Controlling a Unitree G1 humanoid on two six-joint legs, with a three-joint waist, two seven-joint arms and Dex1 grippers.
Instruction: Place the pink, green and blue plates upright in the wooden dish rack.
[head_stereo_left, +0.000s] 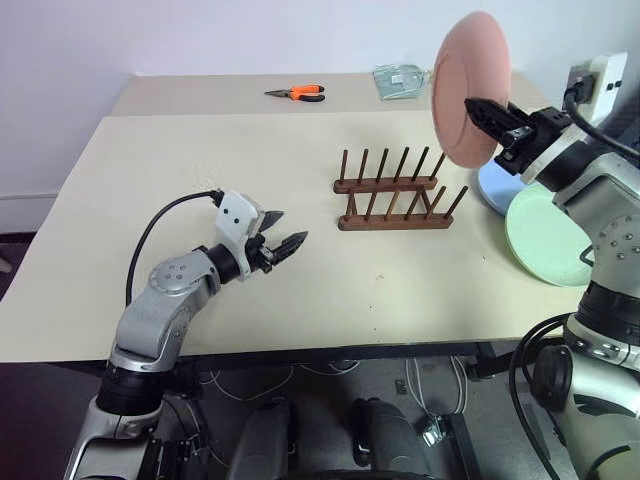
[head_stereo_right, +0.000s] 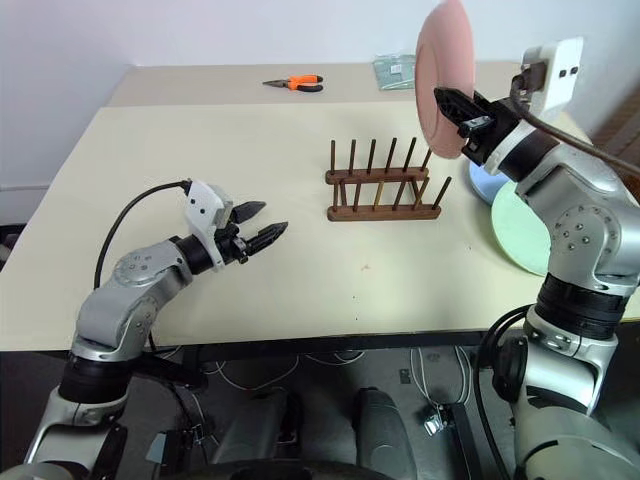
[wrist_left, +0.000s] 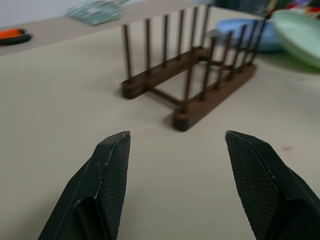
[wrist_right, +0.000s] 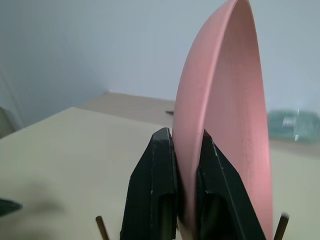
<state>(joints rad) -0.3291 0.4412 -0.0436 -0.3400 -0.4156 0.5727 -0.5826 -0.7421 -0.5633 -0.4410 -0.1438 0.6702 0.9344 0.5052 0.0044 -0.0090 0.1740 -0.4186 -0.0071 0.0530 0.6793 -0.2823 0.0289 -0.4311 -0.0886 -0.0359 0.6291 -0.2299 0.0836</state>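
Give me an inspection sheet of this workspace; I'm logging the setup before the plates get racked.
Surface: beige table, a second tabletop butted behind it.
Job's things: wooden dish rack holds no plates; pink plate held upright in the air above the rack's right end; blue plate and green plate lie at the table's right edge.
Clutter: orange-handled pliers and a clear packet on the far tabletop.
Grippers: left pincer open, holding nothing, low over the table; right pincer shut on the pink plate's rim.
Cables: black cable on the left arm; loose cables on the floor under the table.
Surroundings: plain white wall.
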